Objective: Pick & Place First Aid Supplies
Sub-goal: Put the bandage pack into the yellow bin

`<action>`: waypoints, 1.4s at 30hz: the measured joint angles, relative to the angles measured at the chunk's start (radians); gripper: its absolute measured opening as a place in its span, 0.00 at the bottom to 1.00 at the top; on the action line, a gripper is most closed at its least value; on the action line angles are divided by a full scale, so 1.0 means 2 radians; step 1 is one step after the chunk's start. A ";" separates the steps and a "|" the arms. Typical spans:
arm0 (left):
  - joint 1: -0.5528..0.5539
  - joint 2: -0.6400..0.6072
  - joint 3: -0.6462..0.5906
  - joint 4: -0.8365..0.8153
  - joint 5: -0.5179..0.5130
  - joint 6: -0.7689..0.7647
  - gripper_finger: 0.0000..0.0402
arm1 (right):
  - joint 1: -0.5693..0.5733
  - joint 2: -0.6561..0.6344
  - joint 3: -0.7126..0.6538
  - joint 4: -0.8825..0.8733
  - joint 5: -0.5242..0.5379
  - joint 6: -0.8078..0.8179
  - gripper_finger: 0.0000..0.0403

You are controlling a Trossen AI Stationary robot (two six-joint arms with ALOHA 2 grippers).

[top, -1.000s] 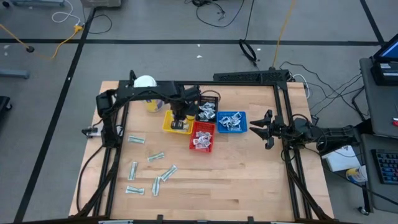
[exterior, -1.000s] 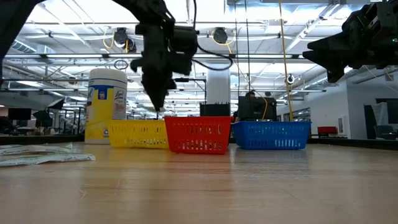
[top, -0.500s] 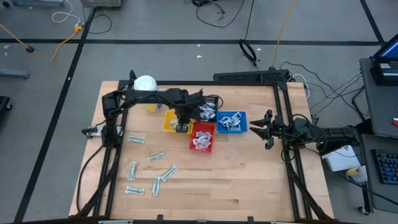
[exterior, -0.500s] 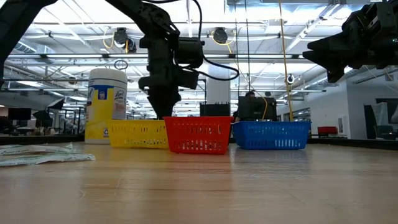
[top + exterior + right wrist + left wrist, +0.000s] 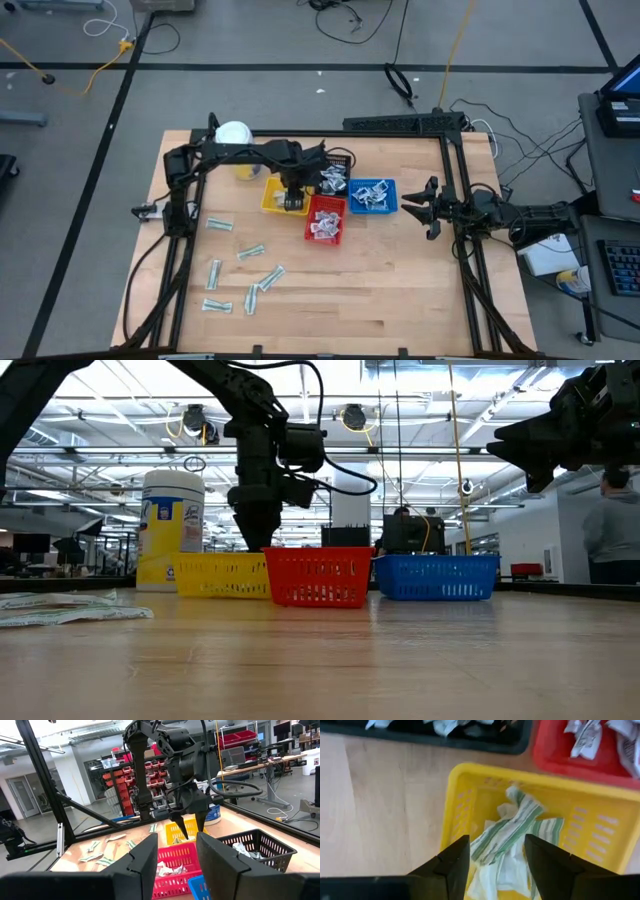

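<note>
The left gripper (image 5: pixel 494 851) hung over the yellow tray (image 5: pixel 470 795), fingers parted and empty, green-striped packets (image 5: pixel 512 832) heaped in the tray beneath. More packets (image 5: pixel 245 275) lay loose on the table (image 5: pixel 400 290) nearby. The right gripper (image 5: pixel 418 207) waited past the blue tray (image 5: pixel 372 196), jaws partly apart, holding nothing.

Overhead and table-level cameras share the yellow tray (image 5: pixel 276 196).

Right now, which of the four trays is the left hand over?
The yellow tray, the leftmost of the row. The left hand hangs open above it, over green-striped wrappers; the red, blue and black trays lie beside it.
</note>
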 joint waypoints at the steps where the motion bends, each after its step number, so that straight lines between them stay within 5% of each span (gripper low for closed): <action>1: 0.001 0.000 0.002 -0.004 0.000 -0.002 0.49 | 0.000 0.000 0.000 0.000 0.000 0.000 0.32; 21: 0.009 -0.067 0.009 -0.055 0.007 -0.326 0.49 | 0.000 0.000 0.000 0.000 0.000 0.000 0.32; 42: -0.175 -0.262 -0.229 -0.040 0.044 -0.418 0.52 | 0.000 0.000 0.000 0.000 0.000 0.000 0.32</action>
